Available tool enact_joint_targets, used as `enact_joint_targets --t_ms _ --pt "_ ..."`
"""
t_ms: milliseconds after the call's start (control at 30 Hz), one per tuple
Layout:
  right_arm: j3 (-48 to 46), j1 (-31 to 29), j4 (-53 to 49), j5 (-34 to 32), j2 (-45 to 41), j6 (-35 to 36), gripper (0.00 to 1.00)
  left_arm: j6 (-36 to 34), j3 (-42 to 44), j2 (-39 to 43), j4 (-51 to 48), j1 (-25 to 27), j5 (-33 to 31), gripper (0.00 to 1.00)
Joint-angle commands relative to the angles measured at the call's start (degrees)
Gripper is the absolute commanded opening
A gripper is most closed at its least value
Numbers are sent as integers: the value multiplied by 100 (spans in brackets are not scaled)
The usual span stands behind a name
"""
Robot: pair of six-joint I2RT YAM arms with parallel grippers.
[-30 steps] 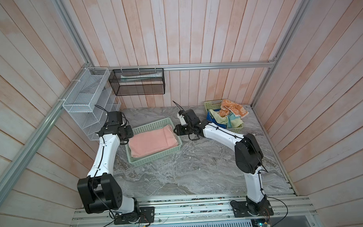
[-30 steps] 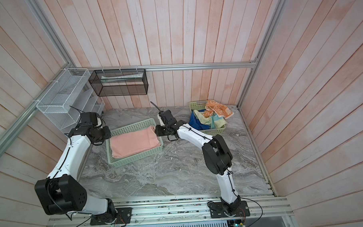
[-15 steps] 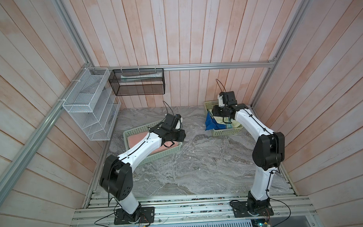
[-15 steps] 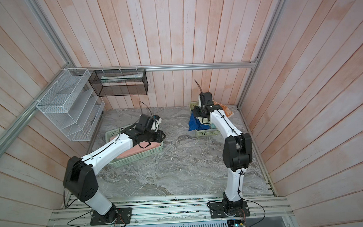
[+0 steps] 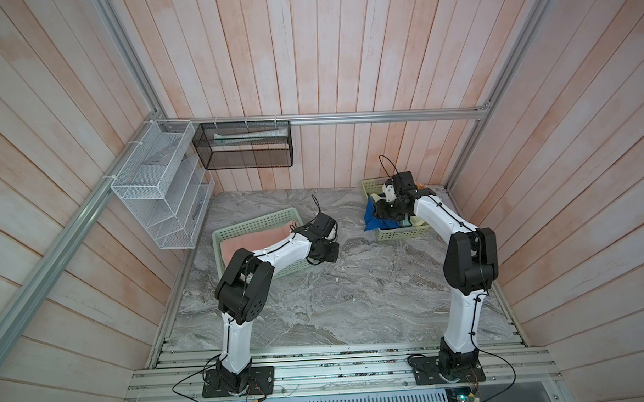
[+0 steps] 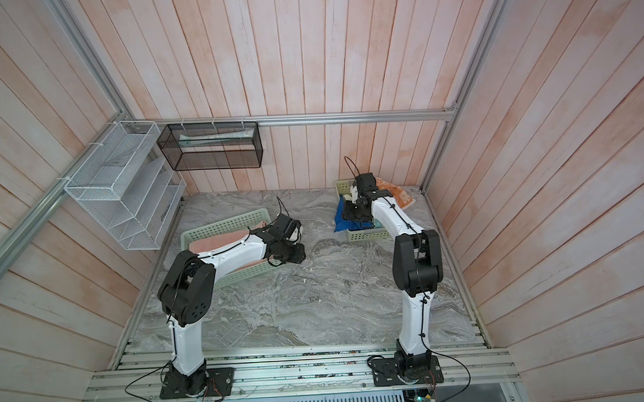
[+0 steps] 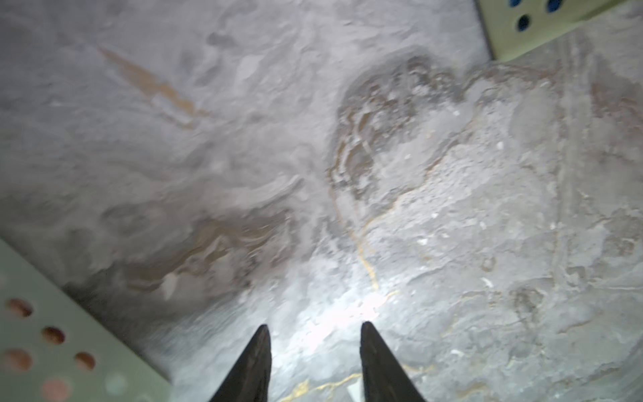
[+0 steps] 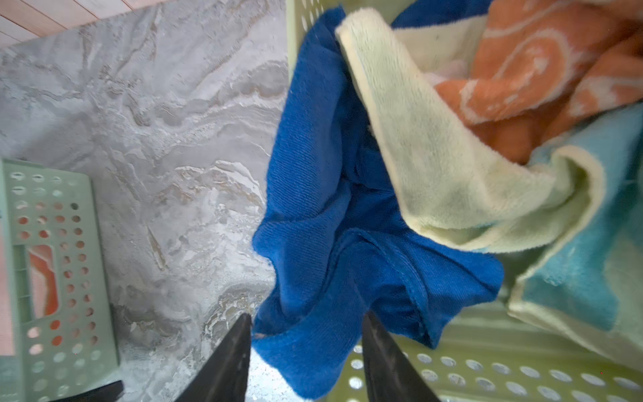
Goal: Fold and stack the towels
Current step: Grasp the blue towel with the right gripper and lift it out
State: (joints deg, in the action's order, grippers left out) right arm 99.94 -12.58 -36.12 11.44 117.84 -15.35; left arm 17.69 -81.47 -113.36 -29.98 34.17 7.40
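Right gripper [image 8: 306, 315], jaws parted and empty, hovers over the blue towel [image 8: 313, 209] draped across the wall of the basket [image 8: 487, 369], seemingly ready to pinch it. Left gripper [image 7: 315, 323], also parted, hangs empty near the left basket.

The grey table [image 5: 353, 300] between the left basket [image 5: 255, 222] and the right basket [image 5: 402, 235] is bare, with lots of room to pass. The blue towel [image 5: 369, 215] hangs over the right basket's wall, in the way.
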Motion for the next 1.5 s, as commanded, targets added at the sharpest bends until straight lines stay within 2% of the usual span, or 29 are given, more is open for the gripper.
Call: enact_joint_targets --t_ms 0,67,233,400,767,900,1300,1367,1467 --pt "265 -72 -474 -294 227 74 52 -178 392 387 -17 -321 -308 45" --pt "352 -121 -529 -384 278 111 45 -220 523 507 -17 -454 -364 45" --pt "406 -165 -465 -543 179 85 16 -321 569 693 -123 -652 -503 45" --pt "463 -175 -371 -573 45 150 1 -331 487 719 -108 -662 -429 45" --pt "1400 -168 -598 -743 -409 392 0 -323 242 792 -82 -658 -256 45" --pt "1814 -179 -633 -548 -720 453 0 -336 120 821 -87 -658 -242 45" --pt "4274 -535 -968 -655 -1380 858 0 -162 164 1134 255 -658 37 45" --pt "4378 -693 -968 -587 -1512 884 0 -145 210 1282 294 -662 75 45" --pt "3993 -1031 -920 -533 -1848 832 0 -126 365 1594 359 -658 13 45"
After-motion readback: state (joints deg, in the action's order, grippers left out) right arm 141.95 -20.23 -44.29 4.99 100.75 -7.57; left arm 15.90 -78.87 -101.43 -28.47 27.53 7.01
